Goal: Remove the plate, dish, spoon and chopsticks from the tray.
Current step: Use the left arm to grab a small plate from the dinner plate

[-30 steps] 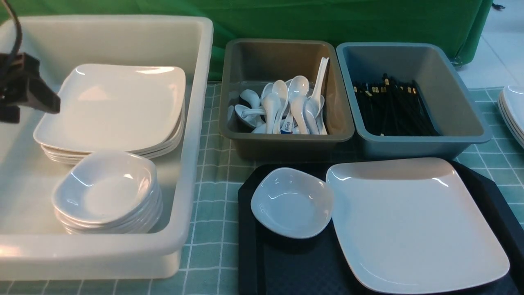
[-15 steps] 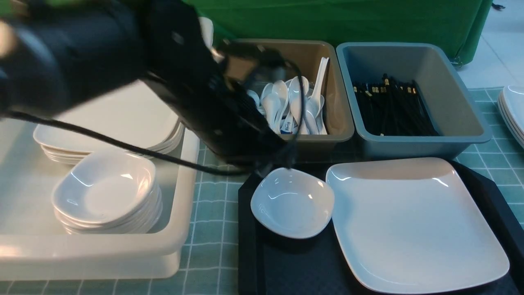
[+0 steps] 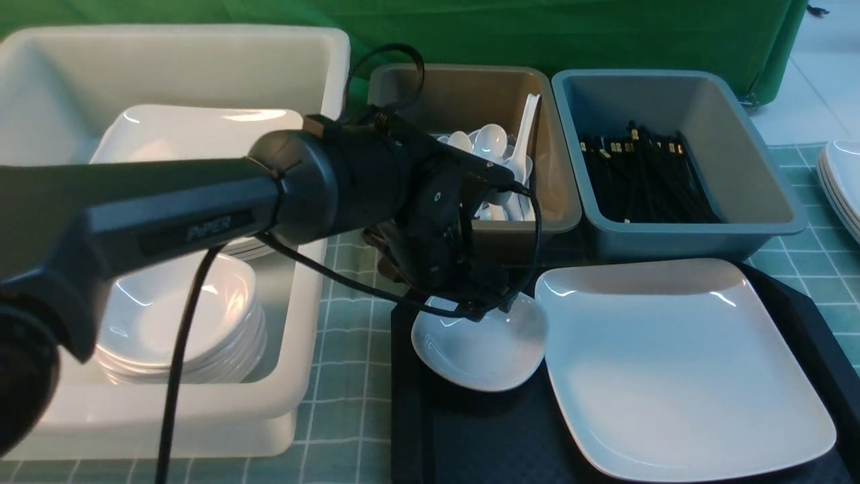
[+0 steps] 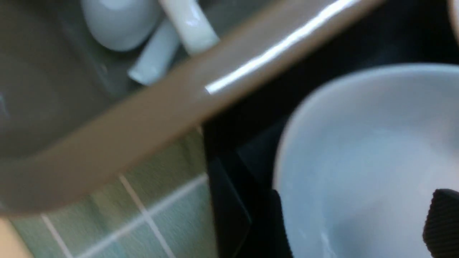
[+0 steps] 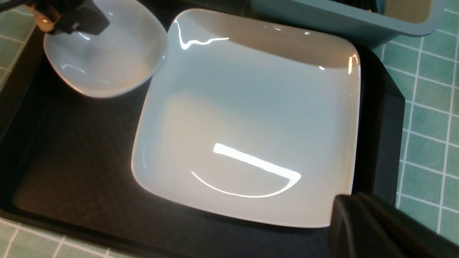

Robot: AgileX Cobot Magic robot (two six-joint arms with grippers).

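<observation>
The small white dish [image 3: 480,353] sits at the tray's back left, beside the large square white plate [image 3: 678,370] on the black tray [image 3: 470,437]. My left gripper [image 3: 494,310] hangs over the dish's far rim. In the left wrist view it [image 4: 358,229] is open, with one finger outside the dish [image 4: 358,154] and one finger [image 4: 443,222] over its bowl. My right gripper [image 5: 373,229] looks shut and empty, above the plate [image 5: 247,118] at its corner. No spoon or chopsticks show on the tray.
A brown tub [image 3: 557,202] of white spoons and a grey tub [image 3: 772,195] of black chopsticks stand behind the tray. A big white tub [image 3: 316,269] at the left holds stacked plates and dishes. More white plates [image 3: 843,181] lie at the far right.
My left arm has swung from the far left, over the white tub, across to the tray, and its gripper now hangs over the small dish. The dish and plate have not moved.
</observation>
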